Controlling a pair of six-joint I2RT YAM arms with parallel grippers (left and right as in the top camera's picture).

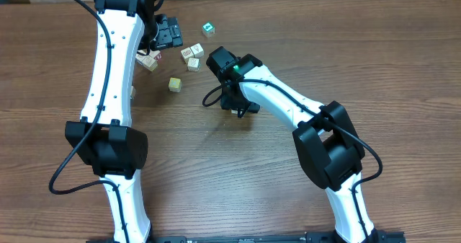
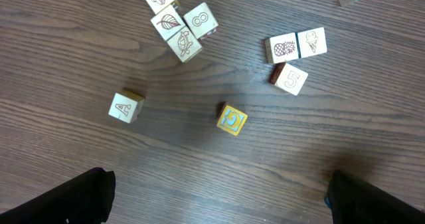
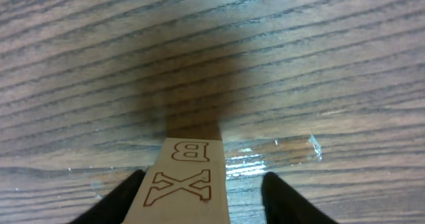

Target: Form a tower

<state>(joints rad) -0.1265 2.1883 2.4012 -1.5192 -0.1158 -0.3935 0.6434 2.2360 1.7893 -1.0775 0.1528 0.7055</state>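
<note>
wood everywhere here. looking down the right wrist at the tower [image 3: 188, 174]: pale, square-edged cubes with red-outlined b and x faces, stood on the table [image 3: 299, 64] between the fingers of the right gripper [image 3: 202, 181]. one finger hard up against it, a gap on the other side, so can't tell whether truly gripped or just straddled. hidden under the arm in the overhead view.

left gripper [image 2: 218, 177] spread wide, nothing in it, hanging over the yellow cube [image 2: 231, 118] and the other loose ones.

should be light and stiff with no squash, but smooth-faced, so probably a bit slippy and dead easy to topple. would pinch flat on two opposite faces, low down and square on, never across corners.

printed picture faces, crisp edges, dark grainy tabletop with a slight sheen.
</note>
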